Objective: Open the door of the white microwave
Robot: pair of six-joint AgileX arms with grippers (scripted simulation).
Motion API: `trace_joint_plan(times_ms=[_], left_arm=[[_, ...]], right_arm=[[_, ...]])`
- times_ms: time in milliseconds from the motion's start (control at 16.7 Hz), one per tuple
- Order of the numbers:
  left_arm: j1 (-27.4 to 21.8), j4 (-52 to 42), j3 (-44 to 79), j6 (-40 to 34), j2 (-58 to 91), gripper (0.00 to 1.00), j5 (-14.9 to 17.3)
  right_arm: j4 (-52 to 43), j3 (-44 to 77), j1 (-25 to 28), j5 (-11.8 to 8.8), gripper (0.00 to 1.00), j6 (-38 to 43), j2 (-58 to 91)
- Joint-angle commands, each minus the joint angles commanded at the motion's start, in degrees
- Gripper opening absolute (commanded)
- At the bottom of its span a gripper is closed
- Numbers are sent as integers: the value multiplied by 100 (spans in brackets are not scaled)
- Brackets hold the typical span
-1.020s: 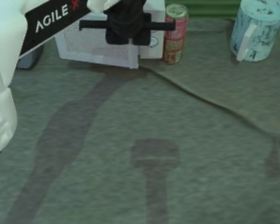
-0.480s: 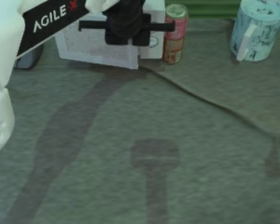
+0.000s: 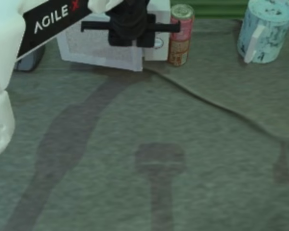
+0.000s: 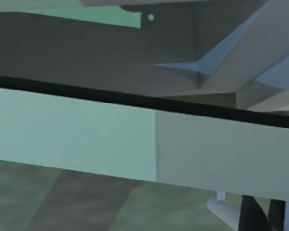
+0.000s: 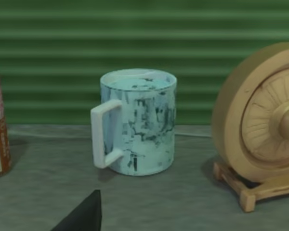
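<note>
The white microwave (image 3: 156, 9) stands at the table's far edge, left of centre. Its door (image 3: 96, 48), with a speckled grey window, stands slightly ajar, its free right edge swung a little toward the front. My left gripper (image 3: 133, 41) reaches over that free edge from above and is shut on the door's handle. In the left wrist view the door's thin edge (image 4: 135, 139) fills the middle, and the pale handle (image 4: 224, 211) runs beside a black finger (image 4: 253, 216). Of my right gripper only one black fingertip (image 5: 89, 214) shows, out of the top view.
A red drink can (image 3: 180, 36) stands right next to the microwave. A marbled mug (image 3: 265, 29) with a white handle is at the far right. A golden wheel on a wooden stand (image 5: 265, 120) sits beside the mug. A dark object (image 3: 29, 60) lies left of the microwave.
My left gripper has stayed in the same place over the door's free edge. The door has hardly moved.
</note>
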Motion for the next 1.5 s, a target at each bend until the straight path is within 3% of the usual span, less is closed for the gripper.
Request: trace_joint_plan(times_ms=[660, 1140, 1500], left_arm=[[-40, 12, -28, -7, 11, 0, 34], [81, 488, -969, 601, -601, 0, 310], [82, 492, -976, 607, -606, 0, 313]], right_arm=[[0, 0, 0, 0, 100, 0, 0], [0, 0, 0, 0, 100, 0, 0], [0, 0, 0, 0, 100, 0, 0]])
